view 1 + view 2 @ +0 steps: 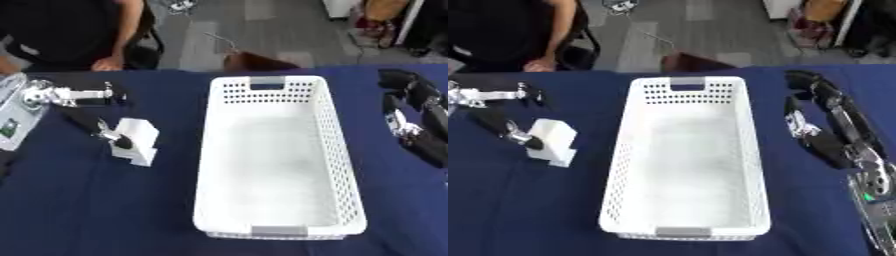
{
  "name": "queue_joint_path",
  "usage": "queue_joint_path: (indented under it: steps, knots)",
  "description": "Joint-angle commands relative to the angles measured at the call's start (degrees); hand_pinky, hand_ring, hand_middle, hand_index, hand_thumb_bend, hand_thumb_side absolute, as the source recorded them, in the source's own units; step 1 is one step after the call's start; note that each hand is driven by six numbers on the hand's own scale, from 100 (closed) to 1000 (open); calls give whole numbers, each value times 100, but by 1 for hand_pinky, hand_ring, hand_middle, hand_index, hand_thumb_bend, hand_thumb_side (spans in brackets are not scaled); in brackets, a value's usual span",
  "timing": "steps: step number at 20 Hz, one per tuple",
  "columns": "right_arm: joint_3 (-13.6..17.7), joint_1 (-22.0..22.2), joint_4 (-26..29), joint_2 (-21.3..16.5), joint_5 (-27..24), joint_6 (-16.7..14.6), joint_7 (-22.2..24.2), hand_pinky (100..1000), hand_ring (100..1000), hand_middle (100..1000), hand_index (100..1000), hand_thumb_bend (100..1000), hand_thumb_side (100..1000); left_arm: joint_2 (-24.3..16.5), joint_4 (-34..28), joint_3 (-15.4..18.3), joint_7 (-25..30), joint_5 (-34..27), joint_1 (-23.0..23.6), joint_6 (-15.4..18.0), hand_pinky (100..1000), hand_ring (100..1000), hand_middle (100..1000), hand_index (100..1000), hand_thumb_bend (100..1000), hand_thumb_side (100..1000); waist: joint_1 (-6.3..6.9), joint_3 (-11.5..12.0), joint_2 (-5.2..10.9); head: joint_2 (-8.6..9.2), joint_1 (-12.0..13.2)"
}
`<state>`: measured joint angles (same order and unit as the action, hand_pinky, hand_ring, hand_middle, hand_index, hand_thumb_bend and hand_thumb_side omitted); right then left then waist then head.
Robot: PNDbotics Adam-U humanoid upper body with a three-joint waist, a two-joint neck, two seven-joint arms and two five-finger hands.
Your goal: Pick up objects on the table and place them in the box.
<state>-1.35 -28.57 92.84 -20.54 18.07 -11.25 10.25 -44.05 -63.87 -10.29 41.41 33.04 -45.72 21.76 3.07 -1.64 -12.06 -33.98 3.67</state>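
- Dark blue cloth (105, 210) covers one table.
- One perforated white plastic basket (346, 165) sits centre.
- At nine o'clock, left hand (105, 131) pinches one white blocky object (140, 140).
- At three o'clock, right hand (824, 120) hovers with fingers curved.

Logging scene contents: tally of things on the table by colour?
White: 2 (block at the left hand, basket)
Total: 2
The basket holds nothing. The right hand holds nothing.
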Motion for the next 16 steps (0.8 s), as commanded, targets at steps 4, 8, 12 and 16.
queue_joint_path:
  steps: [4,8,12,16]
  knots:
    - [26,-87,68,-121,-31,-8,14,817,855,892,894,100,670,-85,9,7,197,7,-118,205,794,853,856,902,937,684,3,-11,79,17,37]
    - [22,-88,72,-115,-30,-10,19,817,855,892,894,100,671,-71,18,-13,199,39,-125,219,797,857,858,901,938,683,12,-18,77,23,33]
    - [22,-91,71,-119,-32,-10,21,818,855,892,894,100,672,-50,12,-37,185,125,-112,229,798,858,859,900,940,682,11,-35,64,30,27]
    - [21,-102,73,-116,-36,-13,23,818,855,892,894,100,672,-10,-8,-71,171,231,-109,259,801,859,859,898,939,680,7,-53,48,45,22]
